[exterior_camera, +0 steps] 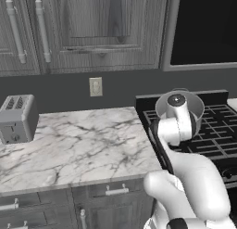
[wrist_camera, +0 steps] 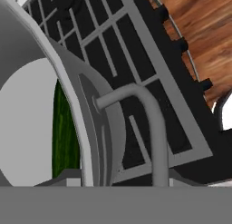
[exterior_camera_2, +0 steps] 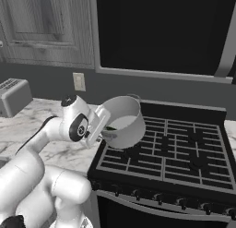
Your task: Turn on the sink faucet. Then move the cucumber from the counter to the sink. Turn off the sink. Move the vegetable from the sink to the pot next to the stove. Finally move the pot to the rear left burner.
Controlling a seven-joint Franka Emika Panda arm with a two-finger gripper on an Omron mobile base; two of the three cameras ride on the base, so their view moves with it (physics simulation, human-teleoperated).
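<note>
While the pot [exterior_camera_2: 123, 122] is being held above the front left part of the stove [exterior_camera_2: 184, 144], it is being carried tilted, its open mouth turned up and toward the arm. The gripper [exterior_camera_2: 103, 129] is being kept pinched on the pot at its near side, by the rim and handle, as is being shown in the right base view; the exact contact of the fingers is being hidden by the hand and cannot be told. In the left base view the pot [exterior_camera: 196, 107] is being seen just behind the white wrist, over the black grates of the stove [exterior_camera: 217, 130]. In the hand view the grey loop handle [wrist_camera: 149, 128] of the pot is being shown close up, fixed to the outer wall, with the stove grates [wrist_camera: 113, 41] lying beneath it. Inside the pot, the cucumber [wrist_camera: 63, 132] is being shown as a dark green strip lying against the pale inner wall; a small part of it [exterior_camera_2: 111, 128] is also being glimpsed at the rim in the right base view. The counter [exterior_camera: 78, 144] is being seen to the left of the stove, with a toaster [exterior_camera: 17, 117] standing at its far left.
</note>
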